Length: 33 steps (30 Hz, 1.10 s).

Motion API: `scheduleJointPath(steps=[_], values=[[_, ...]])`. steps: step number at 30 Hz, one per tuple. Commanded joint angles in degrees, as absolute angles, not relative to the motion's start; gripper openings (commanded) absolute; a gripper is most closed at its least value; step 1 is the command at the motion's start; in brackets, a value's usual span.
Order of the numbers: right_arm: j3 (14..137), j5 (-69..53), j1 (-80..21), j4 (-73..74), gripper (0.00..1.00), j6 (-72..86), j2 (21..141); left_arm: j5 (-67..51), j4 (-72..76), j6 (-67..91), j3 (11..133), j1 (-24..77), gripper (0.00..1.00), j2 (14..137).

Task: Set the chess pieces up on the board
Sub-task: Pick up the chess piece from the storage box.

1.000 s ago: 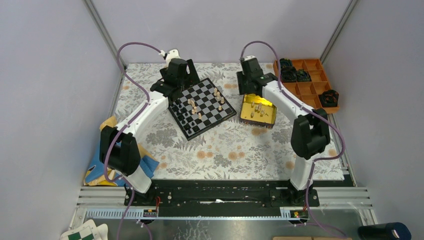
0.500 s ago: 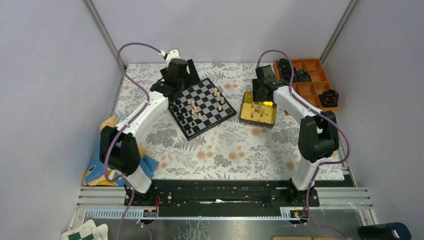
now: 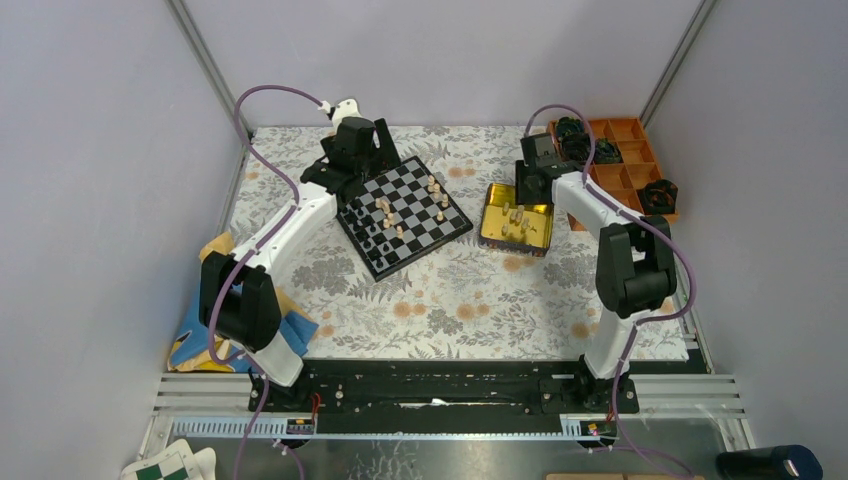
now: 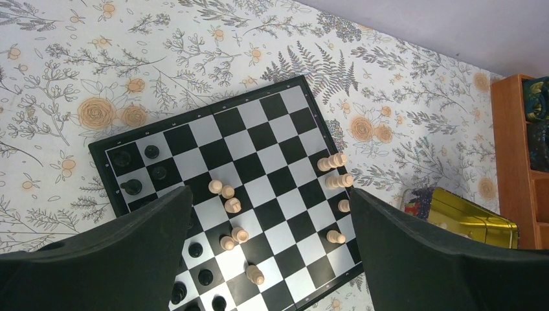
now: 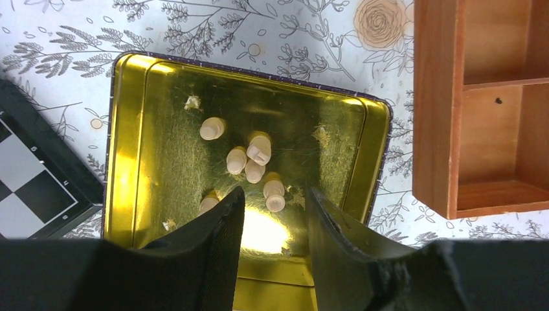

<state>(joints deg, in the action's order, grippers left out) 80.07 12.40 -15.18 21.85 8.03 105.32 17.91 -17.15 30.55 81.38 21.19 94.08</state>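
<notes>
The board [image 3: 402, 181] lies tilted at the back middle, with tan chess pieces [image 4: 233, 205] scattered across it and black ones [image 4: 152, 151] along its left side. My left gripper [image 4: 270, 192] hangs open high above the board, nothing between its fingers. Several more tan pieces [image 5: 259, 148] lie in the gold tin [image 5: 129, 129] to the right of the board. Over that tin my right gripper [image 5: 274, 192] is open about halfway. One tan piece [image 5: 274, 195] shows right at the mouth of its jaws, with a gap on each side.
An orange compartment tray [image 3: 622, 172] with bulky black objects stands at the back right, close to the tin [image 3: 545, 238]. A blue and yellow cloth [image 3: 200, 332] lies at the left edge. Grey walls close in the table on three sides.
My right arm has swung to the right and a little to the front, its gripper now over the tin's far side, and its jaws have narrowed a little. The left arm has not moved.
</notes>
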Motion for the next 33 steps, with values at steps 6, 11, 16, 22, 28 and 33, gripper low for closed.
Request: scheduleJointPath(steps=[6, 11, 16, 22, 28, 33], values=[[82.4, 8.7, -14.6, 21.0, 0.45, 8.3, 108.0, 18.2, -15.7, 30.5, 80.7, 20.7, 0.99, 94.7], [82.7, 8.0, -14.4, 21.0, 0.44, 8.5, 109.1, 18.4, -15.7, 30.5, 80.5, 20.7, 0.99, 94.8], [83.2, 7.7, -14.1, 20.7, 0.43, 8.5, 110.2, 18.4, -15.6, 30.4, 80.5, 20.7, 0.99, 94.9], [84.6, 7.8, -13.8, 20.5, 0.42, 8.4, 111.5, 18.4, -15.6, 30.3, 80.4, 20.7, 0.99, 95.1], [85.9, 7.4, -13.5, 20.6, 0.41, 8.4, 112.9, 18.6, -15.7, 30.2, 80.6, 20.7, 0.99, 95.3], [86.6, 7.1, -13.4, 20.8, 0.40, 8.4, 114.0, 18.7, -15.7, 30.1, 80.7, 20.6, 0.99, 95.5]])
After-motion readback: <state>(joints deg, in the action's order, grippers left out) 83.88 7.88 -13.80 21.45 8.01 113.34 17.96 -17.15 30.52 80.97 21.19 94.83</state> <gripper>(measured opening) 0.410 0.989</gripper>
